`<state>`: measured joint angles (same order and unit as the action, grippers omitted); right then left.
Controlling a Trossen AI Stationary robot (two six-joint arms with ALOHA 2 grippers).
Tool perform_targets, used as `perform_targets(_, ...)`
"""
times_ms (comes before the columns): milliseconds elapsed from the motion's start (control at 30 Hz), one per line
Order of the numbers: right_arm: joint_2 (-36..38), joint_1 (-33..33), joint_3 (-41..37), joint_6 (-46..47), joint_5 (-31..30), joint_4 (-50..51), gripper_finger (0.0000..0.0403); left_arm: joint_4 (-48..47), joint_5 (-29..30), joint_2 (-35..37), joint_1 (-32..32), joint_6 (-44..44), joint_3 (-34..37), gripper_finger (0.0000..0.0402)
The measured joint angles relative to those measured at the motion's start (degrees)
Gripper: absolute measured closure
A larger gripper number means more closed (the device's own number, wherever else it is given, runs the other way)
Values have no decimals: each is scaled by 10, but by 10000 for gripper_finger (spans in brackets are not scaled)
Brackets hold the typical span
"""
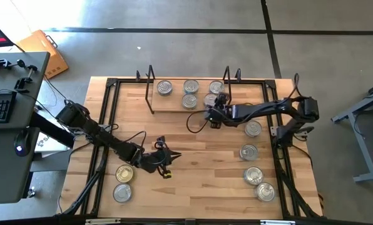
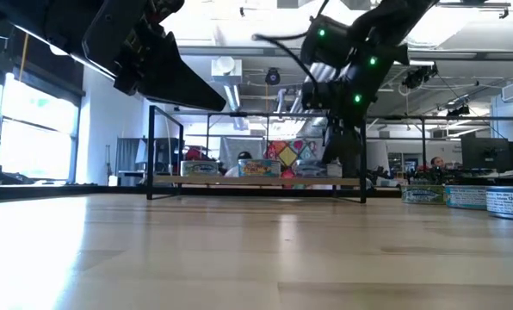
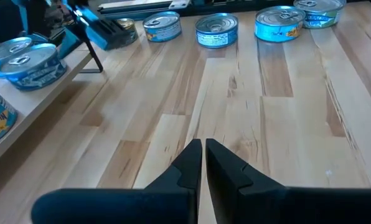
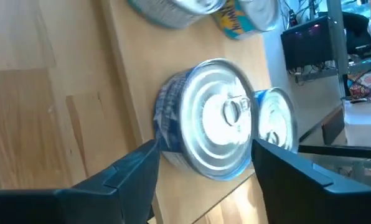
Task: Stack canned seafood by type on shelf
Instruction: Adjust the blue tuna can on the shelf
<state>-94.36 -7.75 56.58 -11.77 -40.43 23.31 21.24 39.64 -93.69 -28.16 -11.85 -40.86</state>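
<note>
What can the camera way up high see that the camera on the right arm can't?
Only the high view shows the whole table, the left gripper hovering shut over bare wood, two tins beside the left arm, and four tins lined up along the right side.

Only the right wrist view shows, close up, the blue-sided tin with its pull tab, sitting just ahead of the right gripper's open fingers.

Both show the shelf, tins standing on it, and the right gripper at the shelf.
</note>
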Motion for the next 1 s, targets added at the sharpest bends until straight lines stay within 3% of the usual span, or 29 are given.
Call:
perform_targets(233,38,-17,31,126,85,-15,183,11,0,0,0,1,0,388)
perform_targets(433,-1,-71,153,133,148,31,284,36,1,0,0,21,0,388)
perform_targets(633,-84,-130,244,92,149,106,392,40,0,0,0,20,0,388)
perform_targets(1000,-168,-204,254,88,130,132,401,42,0,0,0,19,0,388)
